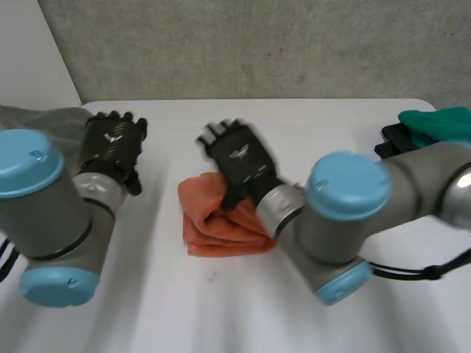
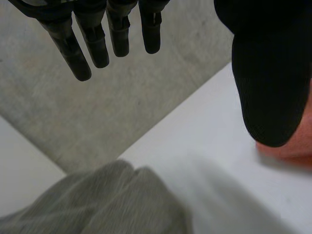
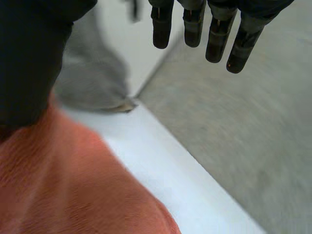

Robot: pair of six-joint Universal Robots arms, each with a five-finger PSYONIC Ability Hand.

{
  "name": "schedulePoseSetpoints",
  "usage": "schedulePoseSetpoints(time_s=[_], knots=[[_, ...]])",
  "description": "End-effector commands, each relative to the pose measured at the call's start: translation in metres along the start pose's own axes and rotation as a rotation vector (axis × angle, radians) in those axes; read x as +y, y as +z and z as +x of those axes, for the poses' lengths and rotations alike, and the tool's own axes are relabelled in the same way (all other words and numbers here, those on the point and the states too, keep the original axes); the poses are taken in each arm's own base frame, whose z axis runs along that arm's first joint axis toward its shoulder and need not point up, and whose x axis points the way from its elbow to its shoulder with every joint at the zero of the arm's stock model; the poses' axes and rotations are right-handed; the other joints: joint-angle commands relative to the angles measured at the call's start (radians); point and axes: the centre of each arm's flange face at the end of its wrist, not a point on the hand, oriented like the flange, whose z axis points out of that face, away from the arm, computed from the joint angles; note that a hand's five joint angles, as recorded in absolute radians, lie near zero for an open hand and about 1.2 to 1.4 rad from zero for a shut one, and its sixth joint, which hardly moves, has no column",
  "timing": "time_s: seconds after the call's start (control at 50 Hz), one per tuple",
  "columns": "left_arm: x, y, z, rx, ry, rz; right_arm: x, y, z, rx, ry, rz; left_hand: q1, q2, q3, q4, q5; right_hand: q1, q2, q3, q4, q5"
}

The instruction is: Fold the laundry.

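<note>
1. Orange cloth [image 1: 221,217] lies in the middle of the white worktop [image 1: 169,294], doubled into a thick, rounded bundle with its layers showing along the near edge; I judge its folding not yet done
2. Right hand [image 1: 239,158] hovers over the bundle's far right part, fingers [image 3: 195,24] straight and spread away from the thumb [image 3: 29,63], holding nothing; its wrist view has orange fabric under the palm, which would suit a flattening press or a lift away, though I cannot tell whether it touches the cloth
3. Left hand [image 1: 110,143] is well apart from the bundle, off to the left, wide and empty with straight fingers [image 2: 97,44]; a crumpled grey garment [image 1: 44,118] lies just beyond it at the worktop's far left corner, but this hand is not reaching for that piece
4. Green garment [image 1: 434,125] and black garment [image 1: 394,140] are heaped together at the far right edge, out of the working area, apparently waiting their turn
5. Soft, loose layers like these may spring open, so the bundle probably wants a gentle release
</note>
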Motion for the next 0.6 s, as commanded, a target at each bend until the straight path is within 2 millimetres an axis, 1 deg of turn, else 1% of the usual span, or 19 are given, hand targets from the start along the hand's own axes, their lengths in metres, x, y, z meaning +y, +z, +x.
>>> schedulePoseSetpoints(time_s=[0.02,0.06,0.08,0.12,0.14,0.16,0.18,0.2,0.22,0.24,0.26,0.32,0.4,0.44,0.46,0.52,0.6], knots=[[-0.019,0.008,0.056,0.128,-0.095,0.077,-0.015,-0.018,0.068,0.102,0.362,-0.081,-0.027,-0.015,-0.02,-0.015,-0.002,-0.038,-0.047,-0.039,-0.064,-0.069],[-0.018,0.009,0.068,0.162,-0.106,0.078,-0.005,-0.016,0.07,0.108,0.37,-0.132,-0.027,-0.015,-0.02,-0.015,-0.002,-0.038,-0.047,-0.039,-0.064,-0.069],[-0.015,0.011,0.078,0.186,-0.111,0.075,0.004,-0.012,0.068,0.103,0.378,-0.177,-0.021,-0.009,-0.014,-0.009,0.004,-0.038,-0.047,-0.039,-0.064,-0.069],[-0.009,0.012,0.085,0.203,-0.107,0.056,0.015,-0.009,0.067,0.097,0.389,-0.23,-0.021,-0.009,-0.014,-0.009,0.004,-0.038,-0.047,-0.039,-0.064,-0.069],[-0.005,0.012,0.089,0.209,-0.101,0.041,0.021,-0.007,0.066,0.094,0.394,-0.257,-0.021,-0.009,-0.014,-0.009,0.004,-0.038,-0.047,-0.039,-0.064,-0.069],[0.004,0.013,0.094,0.223,-0.091,0.005,0.031,-0.004,0.064,0.087,0.404,-0.311,-0.021,-0.009,-0.014,-0.009,0.004,-0.038,-0.047,-0.039,-0.064,-0.069],[0.01,0.012,0.097,0.231,-0.082,-0.02,0.036,-0.003,0.062,0.082,0.407,-0.333,-0.018,-0.006,-0.011,-0.006,0.007,-0.038,-0.047,-0.039,-0.064,-0.069],[0.015,0.011,0.099,0.239,-0.073,-0.038,0.041,-0.001,0.062,0.079,0.41,-0.352,-0.018,-0.006,-0.011,-0.006,0.007,-0.038,-0.047,-0.039,-0.064,-0.069],[0.02,0.01,0.101,0.247,-0.064,-0.062,0.05,0.0,0.058,0.067,0.413,-0.389,-0.018,-0.006,-0.011,-0.006,0.007,-0.038,-0.047,-0.039,-0.064,-0.069],[0.03,0.008,0.103,0.253,-0.043,-0.108,0.054,0.001,0.057,0.059,0.413,-0.403,-0.015,-0.003,-0.008,-0.003,0.01,-0.038,-0.047,-0.039,-0.064,-0.069],[0.035,0.007,0.104,0.254,-0.035,-0.129,0.057,0.003,0.055,0.052,0.41,-0.416,-0.015,-0.003,-0.008,-0.003,0.01,-0.038,-0.047,-0.039,-0.064,-0.069],[0.049,0.002,0.103,0.233,0.006,-0.21,0.071,0.006,0.047,0.027,0.379,-0.451,-0.018,-0.006,-0.011,-0.006,0.007,-0.038,-0.047,-0.039,-0.064,-0.069],[0.058,-0.001,0.1,0.23,0.056,-0.263,0.084,0.009,0.035,-0.006,0.292,-0.479,-0.018,-0.006,-0.011,-0.006,0.007,-0.038,-0.047,-0.039,-0.064,-0.069],[0.06,-0.001,0.099,0.234,0.077,-0.273,0.087,0.009,0.033,-0.008,0.25,-0.492,-0.018,-0.006,-0.011,-0.006,0.007,-0.038,-0.047,-0.039,-0.064,-0.069],[0.061,0.0,0.098,0.234,0.097,-0.276,0.087,0.008,0.035,0.006,0.203,-0.5,-0.018,-0.006,-0.011,-0.006,0.007,-0.038,-0.047,-0.039,-0.064,-0.069],[0.056,0.001,0.095,0.233,0.118,-0.262,0.083,0.007,0.039,0.029,0.151,-0.503,-0.021,-0.009,-0.014,-0.009,0.004,-0.038,-0.047,-0.039,-0.064,-0.069],[0.046,0.005,0.093,0.233,0.124,-0.22,0.046,0.002,0.051,0.067,0.111,-0.428,-0.024,-0.012,-0.017,-0.012,0.001,-0.038,-0.047,-0.039,-0.064,-0.069]])
